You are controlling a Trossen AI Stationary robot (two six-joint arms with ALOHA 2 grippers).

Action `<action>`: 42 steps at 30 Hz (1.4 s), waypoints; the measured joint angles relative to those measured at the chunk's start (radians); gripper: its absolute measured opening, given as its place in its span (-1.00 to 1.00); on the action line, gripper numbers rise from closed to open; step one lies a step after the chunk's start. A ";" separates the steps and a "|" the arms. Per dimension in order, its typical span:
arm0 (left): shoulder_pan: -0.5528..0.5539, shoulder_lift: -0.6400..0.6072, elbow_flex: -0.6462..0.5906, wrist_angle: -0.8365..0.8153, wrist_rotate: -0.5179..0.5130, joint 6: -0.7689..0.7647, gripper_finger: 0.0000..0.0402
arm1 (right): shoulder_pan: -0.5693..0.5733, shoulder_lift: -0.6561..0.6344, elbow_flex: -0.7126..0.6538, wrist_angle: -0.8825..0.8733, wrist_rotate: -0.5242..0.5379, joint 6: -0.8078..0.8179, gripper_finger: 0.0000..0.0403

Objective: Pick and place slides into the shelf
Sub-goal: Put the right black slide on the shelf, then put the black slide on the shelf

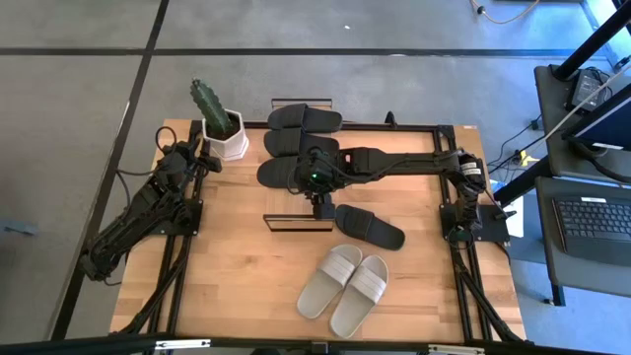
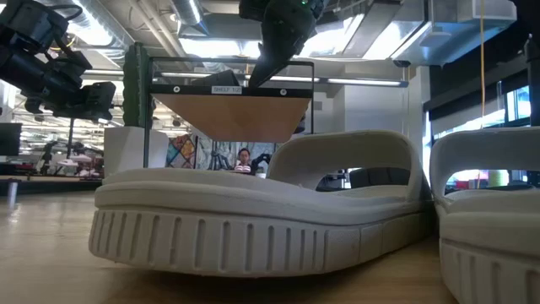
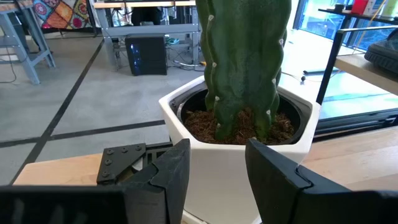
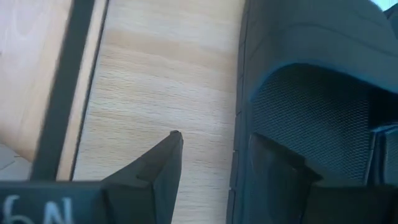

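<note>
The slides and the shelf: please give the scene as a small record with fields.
black slides: three lie in a row at the table's far edge, one lies alone beside the shelf
grey slides: one pair near the front
shelf: far side of table
right gripper: over the shelf, fingers apart astride a black slide's edge
left gripper: waits by the cactus pot, fingers apart

Both arms are dark, near-black, built of blocky jointed segments with black cables trailing along them. The right arm (image 1: 394,158) shows a small green light near its wrist. The left gripper (image 3: 214,174) has thick, matte black wedge-shaped fingers (image 3: 174,171) with bevelled edges.
</note>
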 joint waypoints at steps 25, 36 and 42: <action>0.000 0.000 0.000 0.000 0.000 0.000 -0.27 | 0.223 -0.127 -0.002 -0.506 0.399 0.494 -0.06; 0.000 0.000 0.000 0.000 0.011 -0.002 -0.27 | 0.451 -0.130 -0.012 -0.744 0.682 0.852 -0.06; 0.000 0.000 0.000 0.000 0.011 -0.005 -0.27 | 0.549 -0.139 -0.167 -0.721 0.689 1.019 -0.06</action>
